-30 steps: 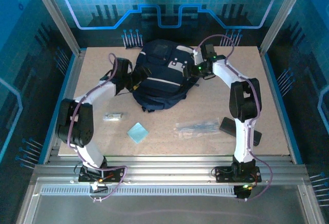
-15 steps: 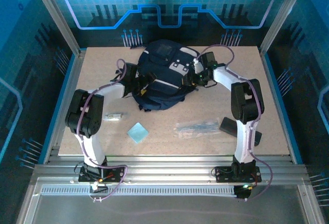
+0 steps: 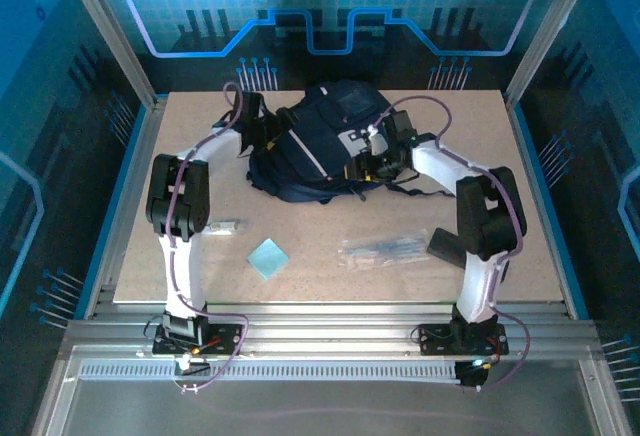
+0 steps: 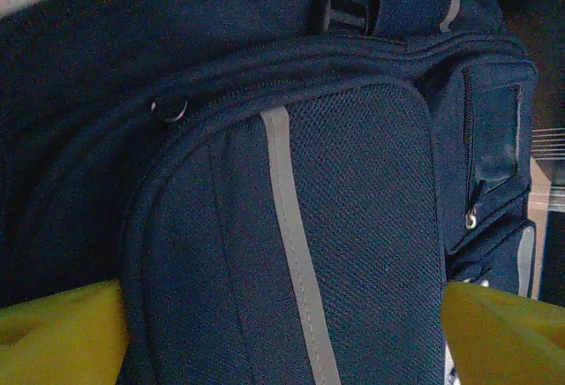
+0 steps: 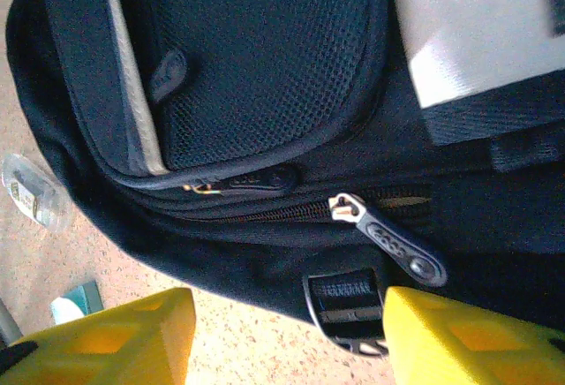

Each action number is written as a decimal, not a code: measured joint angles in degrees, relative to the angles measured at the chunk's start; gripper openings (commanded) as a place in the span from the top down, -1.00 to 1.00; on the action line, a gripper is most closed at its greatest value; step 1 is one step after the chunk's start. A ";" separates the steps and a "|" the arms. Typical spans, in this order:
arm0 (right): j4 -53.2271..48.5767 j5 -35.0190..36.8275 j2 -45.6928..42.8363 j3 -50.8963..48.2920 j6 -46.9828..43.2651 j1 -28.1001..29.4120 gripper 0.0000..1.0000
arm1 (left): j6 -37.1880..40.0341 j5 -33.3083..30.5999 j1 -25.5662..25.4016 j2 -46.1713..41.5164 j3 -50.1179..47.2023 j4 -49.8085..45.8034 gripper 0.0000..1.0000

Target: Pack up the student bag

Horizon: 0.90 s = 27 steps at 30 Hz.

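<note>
The student bag (image 3: 318,146), dark navy with grey stripes, lies at the back middle of the table. My left gripper (image 3: 264,133) is at its back left side. In the left wrist view it (image 4: 282,332) is open wide, and the bag's mesh front pocket (image 4: 353,226) with a grey stripe spans the gap between the yellow fingers. My right gripper (image 3: 372,163) is at the bag's right near edge. It (image 5: 291,332) is open over the table, close to a black buckle (image 5: 349,305) and a zipper pull (image 5: 388,235).
On the near half of the table lie a small clear packet (image 3: 222,225), a light blue square pad (image 3: 268,256), a clear pouch of pens (image 3: 390,247) and a flat black case (image 3: 447,244) beside the right arm. A metal frame borders the table.
The bag has turned. My left arm swung round to its back left side. The right gripper came nearer along its right edge.
</note>
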 measured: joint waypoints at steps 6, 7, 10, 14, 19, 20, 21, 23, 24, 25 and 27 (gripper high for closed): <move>-1.27 2.58 -1.11 2.47 -1.95 -0.76 -0.21 | 2.54 0.44 -0.02 -4.72 -2.23 -3.34 -0.83; -1.22 2.75 -0.59 3.13 -2.12 -0.76 -0.21 | 2.51 0.70 -0.20 -6.80 -4.33 -3.26 -0.83; -1.05 3.04 1.51 4.63 -2.43 -0.66 -0.24 | 1.81 1.33 -1.51 -12.74 -10.64 -2.60 -0.84; -0.02 4.00 5.86 5.95 -2.75 -0.17 -0.27 | -1.92 2.60 -4.76 -18.01 -19.19 1.88 -0.83; 1.05 4.26 8.92 5.92 -2.64 0.26 -0.28 | -6.19 2.97 -6.73 -16.59 -25.55 7.76 -0.83; 1.38 4.09 8.90 5.79 -2.49 0.26 -0.28 | -6.86 2.99 -6.58 -15.96 -25.94 8.83 -0.83; 1.68 3.87 8.90 5.70 -2.43 0.28 -0.28 | -7.56 2.99 -6.47 -15.47 -26.14 9.70 -0.82; 2.84 3.34 8.87 4.87 -2.03 0.37 -0.28 | -9.14 3.08 -6.36 -13.99 -26.21 11.74 -0.81; 3.50 3.10 8.83 4.46 -1.84 0.37 -0.28 | -9.64 3.13 -6.34 -13.40 -26.21 12.48 -0.81; 4.26 2.62 8.63 3.91 -1.38 0.37 -0.28 | -10.32 3.23 -6.27 -12.81 -26.21 13.27 -0.82; 5.55 1.79 7.80 2.69 -0.48 0.44 -0.28 | -11.15 3.26 -6.10 -12.44 -26.21 14.45 -0.81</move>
